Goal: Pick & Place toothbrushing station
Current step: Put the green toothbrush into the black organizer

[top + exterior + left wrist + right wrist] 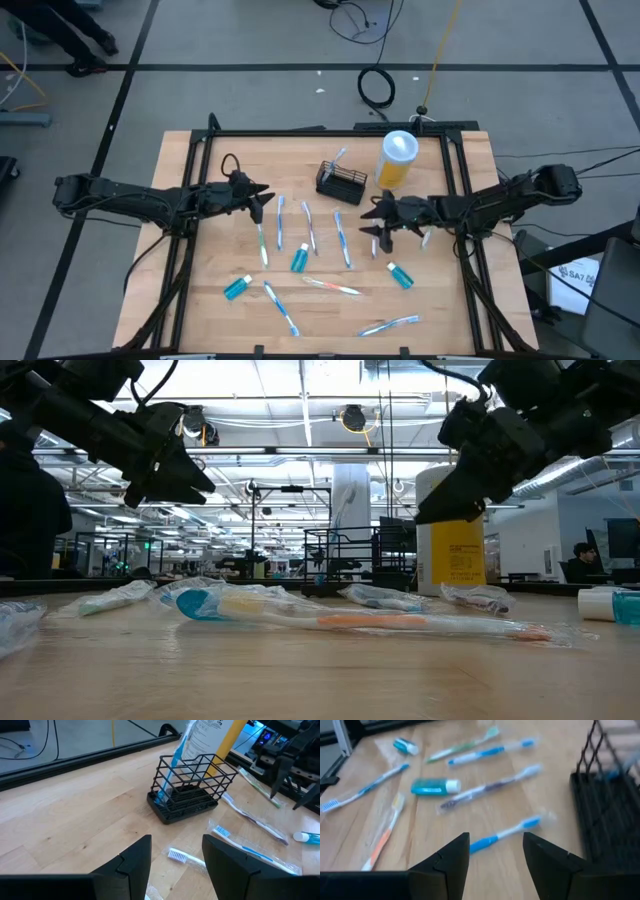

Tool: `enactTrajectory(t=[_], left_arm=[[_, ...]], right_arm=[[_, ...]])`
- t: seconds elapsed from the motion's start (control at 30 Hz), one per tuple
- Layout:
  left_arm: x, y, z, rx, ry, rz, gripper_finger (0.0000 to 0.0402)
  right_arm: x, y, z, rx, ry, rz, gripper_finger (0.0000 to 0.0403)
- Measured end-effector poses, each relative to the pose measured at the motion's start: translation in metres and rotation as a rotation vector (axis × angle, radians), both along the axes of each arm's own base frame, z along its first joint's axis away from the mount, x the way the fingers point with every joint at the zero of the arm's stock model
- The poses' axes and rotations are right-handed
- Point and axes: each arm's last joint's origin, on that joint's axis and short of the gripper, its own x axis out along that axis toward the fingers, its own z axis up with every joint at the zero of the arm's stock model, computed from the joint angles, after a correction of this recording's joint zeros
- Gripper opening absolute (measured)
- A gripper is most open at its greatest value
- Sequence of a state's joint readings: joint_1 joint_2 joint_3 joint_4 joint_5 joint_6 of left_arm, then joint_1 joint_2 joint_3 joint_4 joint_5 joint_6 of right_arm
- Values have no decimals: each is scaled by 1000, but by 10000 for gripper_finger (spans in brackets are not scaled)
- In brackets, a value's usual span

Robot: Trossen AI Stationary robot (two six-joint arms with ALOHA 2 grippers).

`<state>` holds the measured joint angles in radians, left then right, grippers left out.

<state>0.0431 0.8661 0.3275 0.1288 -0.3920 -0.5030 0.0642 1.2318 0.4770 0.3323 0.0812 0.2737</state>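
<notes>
Both grippers hang above the wooden table with their fingers spread and nothing between them. On the left side of the table, the left gripper hovers with its jaws parted; its wrist view shows the white head of a wrapped toothbrush on the wood below, seen through the gap between the two dark fingers. On the right side, the right gripper hovers just as empty, its fingers apart over a wrapped blue toothbrush.

Between the two arms, toward the far edge, sits the toothbrushing station, a small black wire basket standing upright on the wood. One blue toothbrush leans inside it, at the end nearer the left arm. Just right of the basket stands a yellow cup with a white lid.

Loose wrapped toothbrushes lie scattered across the middle and near parts of the table, and small teal bottles rest among them. Neither gripper touches any of these.
</notes>
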Motion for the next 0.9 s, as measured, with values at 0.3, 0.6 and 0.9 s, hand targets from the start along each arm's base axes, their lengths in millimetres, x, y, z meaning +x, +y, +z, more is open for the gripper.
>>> enactTrajectory(t=[0.3, 0.6, 0.9], left_arm=[[0, 0, 0, 5, 8, -5, 180], [0, 0, 0, 7, 10, -6, 179], [0, 0, 0, -4, -2, 0, 180]], right_arm=[[-38, -8, 10, 183, 161, -225, 180], [-93, -21, 16, 318, 279, -632, 180], [-108, -36, 14, 457, 490, -669, 180]])
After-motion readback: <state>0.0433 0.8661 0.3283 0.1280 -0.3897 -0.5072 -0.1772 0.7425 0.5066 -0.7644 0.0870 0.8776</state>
